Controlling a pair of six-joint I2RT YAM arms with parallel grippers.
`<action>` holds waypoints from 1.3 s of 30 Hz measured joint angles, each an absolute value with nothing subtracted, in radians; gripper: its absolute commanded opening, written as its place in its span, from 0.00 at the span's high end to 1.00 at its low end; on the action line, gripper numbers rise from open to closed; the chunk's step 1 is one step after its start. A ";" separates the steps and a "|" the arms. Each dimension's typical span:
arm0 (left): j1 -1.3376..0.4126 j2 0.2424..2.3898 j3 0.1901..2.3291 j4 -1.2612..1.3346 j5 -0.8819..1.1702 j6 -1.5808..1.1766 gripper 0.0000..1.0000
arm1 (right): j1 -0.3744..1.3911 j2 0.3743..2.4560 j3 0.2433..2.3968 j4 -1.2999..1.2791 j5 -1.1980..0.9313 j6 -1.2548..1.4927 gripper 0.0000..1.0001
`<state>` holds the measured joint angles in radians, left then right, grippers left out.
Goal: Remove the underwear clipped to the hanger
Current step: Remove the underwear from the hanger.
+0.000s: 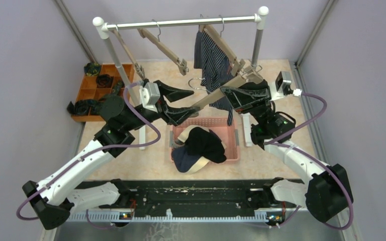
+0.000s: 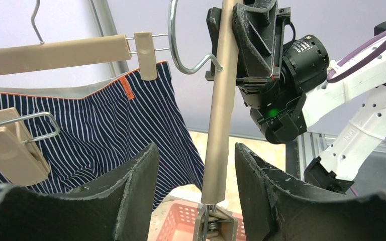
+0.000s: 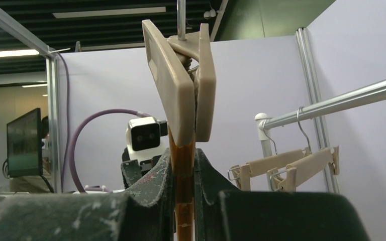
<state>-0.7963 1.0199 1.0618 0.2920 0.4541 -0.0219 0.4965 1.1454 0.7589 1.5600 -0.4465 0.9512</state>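
A: Arm pose?
B: Jaws of the left arm (image 1: 80, 161) are spread around a hanger (image 2: 220, 100) pinched by jaws of the right arm (image 1: 297, 156). Striped underwear (image 1: 208, 57) is clipped beneath the far rail (image 1: 181, 22).

Underwear (image 2: 95, 135) striped cloth; hanger (image 2: 218, 125) smooth matt beige, clip (image 3: 173, 85) plastic; rail (image 1: 181, 22) shiny metal; basket (image 1: 231, 143) plastic.

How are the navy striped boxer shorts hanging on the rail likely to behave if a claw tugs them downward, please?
Probably floppy: the navy striped boxer shorts hang in soft folds below the clip. Likely light for their size, since a small clip is enough to carry them. They may resist at first and then slip free suddenly, because the clip pinches only the waistband edge.
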 measured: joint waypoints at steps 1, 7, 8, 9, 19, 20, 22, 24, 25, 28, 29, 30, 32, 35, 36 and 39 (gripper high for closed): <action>-0.796 1.021 1.062 0.292 0.456 -0.026 0.38 | 0.496 1.145 0.759 1.560 -0.447 0.951 1.00; -0.797 1.033 1.062 0.293 0.467 -0.045 0.38 | 0.509 1.157 0.760 1.560 -0.446 0.949 1.00; -0.797 1.036 1.062 0.293 0.469 -0.049 0.39 | 0.513 1.163 0.760 1.560 -0.446 0.945 1.00; -0.797 1.038 1.062 0.293 0.472 -0.052 0.41 | 0.517 1.167 0.761 1.560 -0.446 0.944 1.00; -0.797 1.047 1.062 0.307 0.508 -0.081 1.00 | 0.537 1.194 0.769 1.560 -0.440 0.936 1.00; -0.797 1.047 1.062 0.307 0.510 -0.084 1.00 | 0.537 1.194 0.769 1.560 -0.440 0.936 1.00; -0.797 1.047 1.061 0.307 0.510 -0.092 1.00 | 0.537 1.194 0.769 1.560 -0.439 0.936 1.00; -0.797 1.045 1.059 0.307 0.509 -0.099 1.00 | 0.537 1.194 0.769 1.560 -0.440 0.936 1.00; -0.797 1.042 1.056 0.307 0.509 -0.104 1.00 | 0.537 1.194 0.769 1.560 -0.443 0.936 1.00; -0.798 1.029 1.050 0.302 0.509 -0.113 1.00 | 0.542 1.194 0.769 1.560 -0.446 0.937 1.00; -0.799 1.024 1.050 0.298 0.508 -0.116 0.96 | 0.544 1.194 0.769 1.560 -0.446 0.937 1.00; -0.799 1.019 1.049 0.294 0.509 -0.119 0.89 | 0.546 1.194 0.769 1.560 -0.446 0.938 1.00; -0.800 1.013 1.046 0.291 0.508 -0.125 0.76 | 0.551 1.194 0.769 1.560 -0.446 0.938 1.00; -0.801 1.013 1.045 0.293 0.510 -0.138 0.67 | 0.559 1.194 0.769 1.560 -0.446 0.935 1.00; -0.801 1.014 1.045 0.297 0.510 -0.140 0.64 | 0.560 1.195 0.769 1.560 -0.446 0.931 1.00; -0.801 1.024 1.045 0.315 0.520 -0.147 0.61 | 0.561 1.195 0.769 1.560 -0.446 0.924 1.00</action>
<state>-0.8005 1.0241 1.0447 0.3149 0.5201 -0.1474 0.5606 1.1946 0.7692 1.5600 -0.4461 0.9237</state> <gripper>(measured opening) 0.372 0.114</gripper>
